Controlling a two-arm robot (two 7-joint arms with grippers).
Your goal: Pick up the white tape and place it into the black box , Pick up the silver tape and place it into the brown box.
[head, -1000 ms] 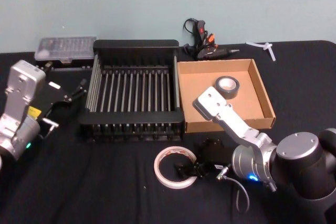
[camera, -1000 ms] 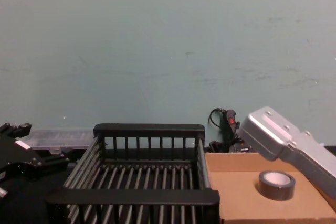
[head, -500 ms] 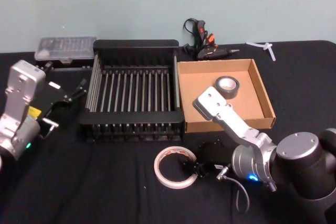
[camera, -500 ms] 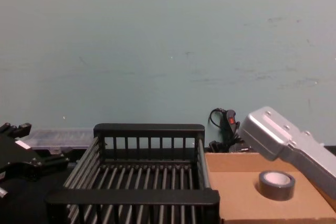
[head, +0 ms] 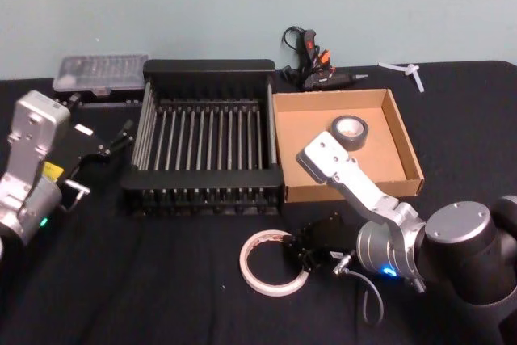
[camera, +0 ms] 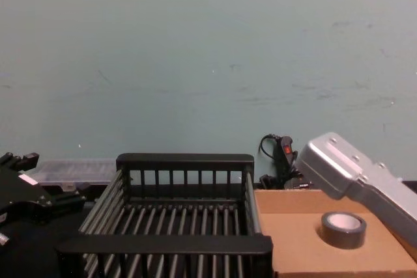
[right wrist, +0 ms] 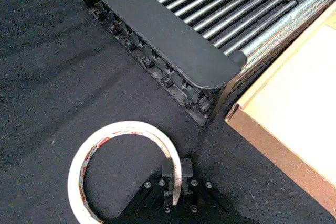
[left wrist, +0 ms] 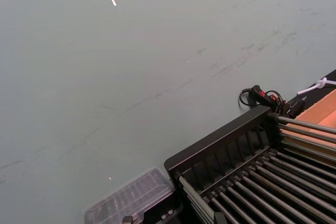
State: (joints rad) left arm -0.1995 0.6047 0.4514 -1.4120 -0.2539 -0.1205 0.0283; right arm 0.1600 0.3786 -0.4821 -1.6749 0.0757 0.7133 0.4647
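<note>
We see one white tape lying on the table, its rim pinched between the fingers of the right gripper. Beyond the gripper stands the one black box, holding nothing, and beside it the one brown box with one silver tape inside. The left gripper is parked well away; it is open and empty.

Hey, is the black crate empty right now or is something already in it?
Empty. The black box shows only its bare floor bars; the white tape lies flat on the table in front of it, with the right claw shut on its rim.
</note>
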